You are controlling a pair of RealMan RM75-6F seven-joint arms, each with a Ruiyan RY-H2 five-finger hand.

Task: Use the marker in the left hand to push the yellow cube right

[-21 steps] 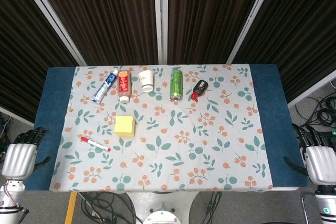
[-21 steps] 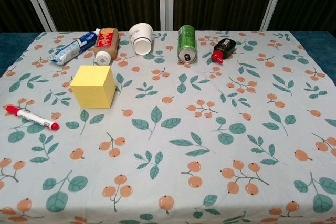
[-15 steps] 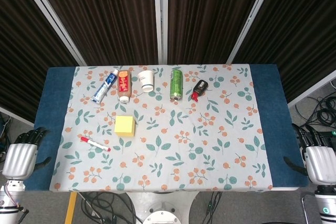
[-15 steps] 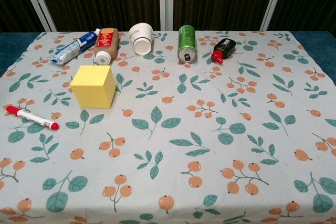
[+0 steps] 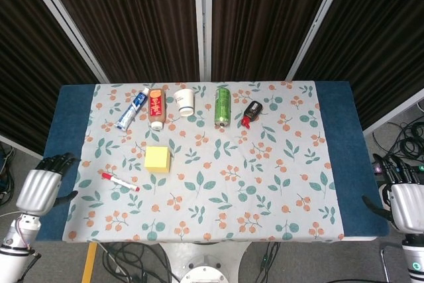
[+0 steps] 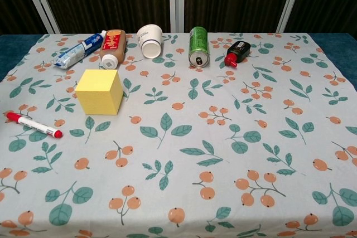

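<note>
Lying on the tablecloth [image 5: 265,183] at near left, the marker [image 5: 120,181] (red-capped) sits just left and nearer than the yellow cube [image 5: 158,159], untouched. Left hand [image 5: 41,187] hovers off the left edge, fingers apart, holding nothing; right hand [image 5: 403,200] likewise at the right edge.

Bare cloth [image 6: 234,137] right of yellow cube [image 6: 99,91]

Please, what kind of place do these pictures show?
Probably a robot test room or lab, not a home. A table with a leaf-and-berry patterned cloth holds staged items such as a yellow cube; dark slatted panels stand behind, and loose cables lie on the floor.
</note>
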